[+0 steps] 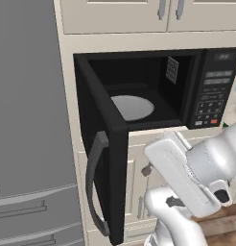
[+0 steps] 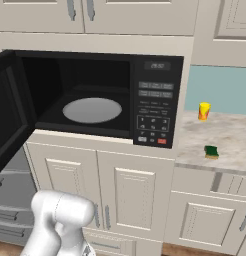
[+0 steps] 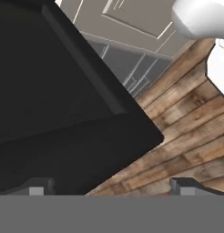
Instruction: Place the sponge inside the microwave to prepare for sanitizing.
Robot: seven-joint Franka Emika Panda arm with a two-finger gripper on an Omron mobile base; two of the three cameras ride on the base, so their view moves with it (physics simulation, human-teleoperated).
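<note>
The microwave (image 1: 213, 86) (image 2: 155, 100) sits in a cabinet niche with its door (image 1: 103, 144) (image 2: 7, 120) swung wide to the left, baring the grey turntable (image 1: 132, 106) (image 2: 92, 110), which has nothing on it. The sponge (image 2: 211, 151), green on top with a yellow layer, lies on the counter to the right of the microwave, near the front edge. My gripper (image 3: 111, 189) is open, fingertips far apart with nothing between them. It points down past the dark door (image 3: 63, 100) toward the floor, well away from the sponge.
A small yellow-orange cup (image 2: 204, 111) stands on the marble counter (image 2: 230, 132) behind the sponge. A grey fridge (image 1: 29, 120) stands left of the open door. Cream cabinet doors (image 2: 130, 190) run below the microwave, and wooden floor (image 3: 191, 127) lies underneath.
</note>
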